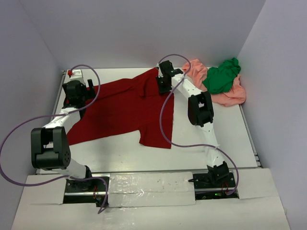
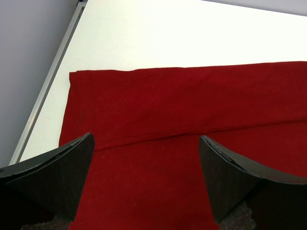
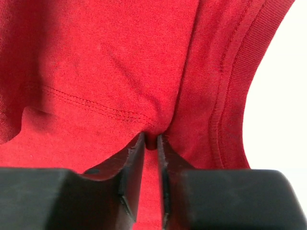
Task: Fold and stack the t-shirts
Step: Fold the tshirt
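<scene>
The dark red t-shirt point(image 1: 120, 112) lies spread across the middle of the white table point(image 1: 201, 153), its far corner reaching the back. My right gripper point(image 1: 164, 80) is at that far corner. In the right wrist view its jaws stand nearly together, and the right gripper point(image 3: 151, 140) pinches a small fold of the red cloth point(image 3: 96, 62) near a stitched hem. My left gripper point(image 1: 76, 93) hovers over the shirt's left side. In the left wrist view the left gripper point(image 2: 145, 139) is open, with flat red cloth point(image 2: 168, 96) below. The green t-shirt point(image 1: 221, 76) lies crumpled on the salmon-pink t-shirt point(image 1: 232, 96) at the back right.
Grey walls close in the table on the left, back and right. A metal rail point(image 2: 48, 86) runs along the left table edge, close to the shirt's edge. Purple cables loop from both arms over the table.
</scene>
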